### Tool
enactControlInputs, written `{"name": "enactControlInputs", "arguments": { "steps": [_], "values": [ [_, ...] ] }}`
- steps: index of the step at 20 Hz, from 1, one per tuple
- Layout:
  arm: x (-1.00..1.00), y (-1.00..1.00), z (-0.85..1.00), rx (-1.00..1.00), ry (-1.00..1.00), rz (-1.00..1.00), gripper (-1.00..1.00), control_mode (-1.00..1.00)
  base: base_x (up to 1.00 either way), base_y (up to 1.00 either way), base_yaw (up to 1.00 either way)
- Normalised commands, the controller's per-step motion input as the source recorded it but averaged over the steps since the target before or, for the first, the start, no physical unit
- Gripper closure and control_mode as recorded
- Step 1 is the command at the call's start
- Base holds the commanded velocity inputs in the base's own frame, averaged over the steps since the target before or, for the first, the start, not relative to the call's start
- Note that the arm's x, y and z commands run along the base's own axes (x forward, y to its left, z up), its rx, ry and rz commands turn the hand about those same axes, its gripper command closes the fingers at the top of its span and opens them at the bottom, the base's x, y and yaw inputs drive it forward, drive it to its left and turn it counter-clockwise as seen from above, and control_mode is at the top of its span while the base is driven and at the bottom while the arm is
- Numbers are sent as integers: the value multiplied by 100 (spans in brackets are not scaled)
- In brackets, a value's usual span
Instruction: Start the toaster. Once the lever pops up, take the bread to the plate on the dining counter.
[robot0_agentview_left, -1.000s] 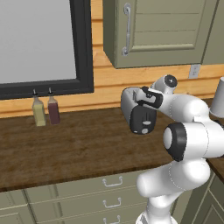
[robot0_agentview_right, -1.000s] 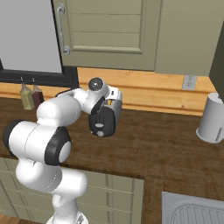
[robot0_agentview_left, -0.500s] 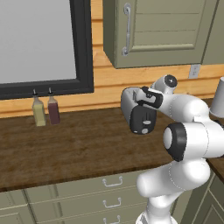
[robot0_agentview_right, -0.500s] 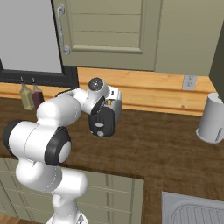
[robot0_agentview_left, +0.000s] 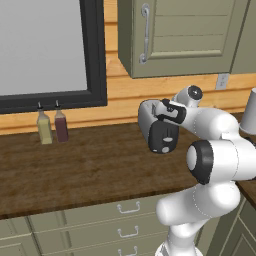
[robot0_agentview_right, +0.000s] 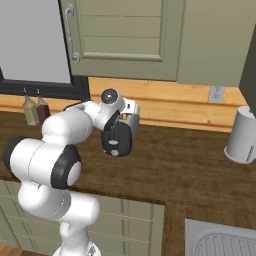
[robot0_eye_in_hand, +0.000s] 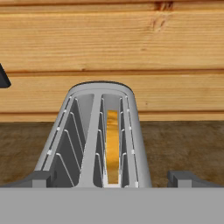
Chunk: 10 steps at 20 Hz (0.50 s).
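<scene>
Nothing has shifted since the earlier frames: arm, claw and all things on the worktop sit as they did a second ago. Directly beneath the claw (robot0_eye_in_hand: 112, 177) stands the toaster (robot0_eye_in_hand: 98, 135), its rounded top open toward the hand camera, and the bread (robot0_eye_in_hand: 113, 151) stands on edge in the slot on the right of that view, a tan-yellow strip sunk between the wire guides; the other slot holds nothing. Both slots, and with them the toaster's long axis, run straight away from the claw toward the plank wall (robot0_eye_in_hand: 112, 52), so the slice lies just ahead of and below the fingertips (robot0_eye_in_hand: 186, 178), slightly to the right of the midline. The jaws stand at their widest, one dark tip on either side of the toaster's near end, gripping nothing. Seen from the base, the black end panel (robot0_agentview_left: 162, 136) faces the robot and the hand hangs over it, hiding most of the top. The lever is down and the toaster is running; to my eye the start step is done. Farther out on the worktop (robot0_agentview_left: 90, 165) stand two small bottles (robot0_agentview_left: 52, 126) well off to one side and a pale grey jug (robot0_agentview_right: 242, 135) well off to the other.
</scene>
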Motion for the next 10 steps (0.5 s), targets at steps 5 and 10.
{"name": "enactControlInputs", "arguments": {
  "steps": [5,10],
  "values": [
    [0,0,0,0,0,0,-100,-100,0,0,0],
    [0,0,0,0,0,0,-100,-100,0,0,0]
  ]
}}
